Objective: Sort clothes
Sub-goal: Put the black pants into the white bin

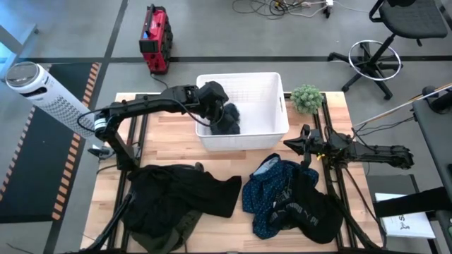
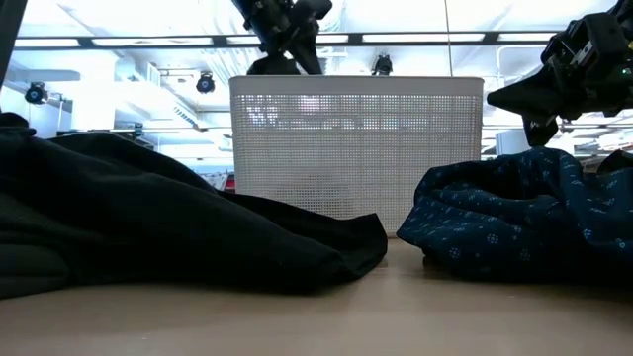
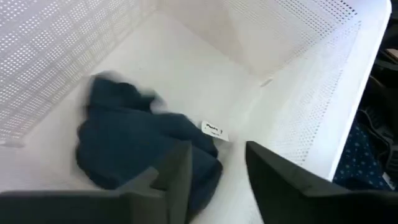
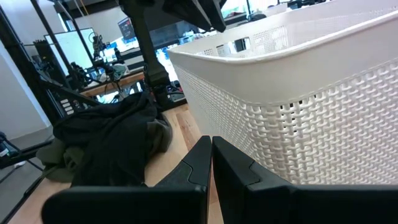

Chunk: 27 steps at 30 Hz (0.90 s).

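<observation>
Jaws parted on the left gripper (image 3: 214,180), holding nothing, poised over the white basket (image 1: 272,106); a dark garment (image 3: 137,146) lies crumpled directly beneath. Right gripper (image 4: 210,163), pinched shut, waits beside the basket.

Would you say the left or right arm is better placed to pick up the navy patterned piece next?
Right, probably: the right gripper, shut, sits beside the navy patterned piece, while the left gripper hangs over the basket.

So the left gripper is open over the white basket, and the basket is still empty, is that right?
Not quite: the left gripper is open over the white basket, but the basket is not empty. The left wrist view shows a dark blue garment lying on the basket floor beneath the fingers.
</observation>
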Motion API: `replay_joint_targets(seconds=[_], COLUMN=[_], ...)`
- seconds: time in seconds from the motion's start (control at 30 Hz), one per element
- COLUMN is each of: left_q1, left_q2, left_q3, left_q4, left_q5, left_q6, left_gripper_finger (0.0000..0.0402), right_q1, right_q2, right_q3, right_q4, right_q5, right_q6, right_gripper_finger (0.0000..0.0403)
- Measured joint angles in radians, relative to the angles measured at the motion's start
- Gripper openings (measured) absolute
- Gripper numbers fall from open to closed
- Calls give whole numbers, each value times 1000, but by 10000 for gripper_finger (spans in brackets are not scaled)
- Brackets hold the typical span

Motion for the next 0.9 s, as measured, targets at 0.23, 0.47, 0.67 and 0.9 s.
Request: replay_joint_targets(seconds=[0.23, 0.47, 0.67, 0.9], left_q1=[-2, -28, -75, -174], left_q2=[-44, -156, -260, -325], left_q3=[0, 0, 0, 0], left_q4=[0, 0, -11, -182], left_q5=[51, 55, 58, 89], left_q6=[-10, -17, -28, -86], left_gripper_finger=[224, 245, 238, 241], right_q1=[0, 0, 0, 0], right_q2=[0, 0, 0, 0], right_q3=[0, 0, 0, 0], right_q4=[0, 0, 0, 0], right_q5=[0, 0, 0, 0], right_q6=[0, 0, 0, 0], right_gripper_finger=[0, 0, 0, 0])
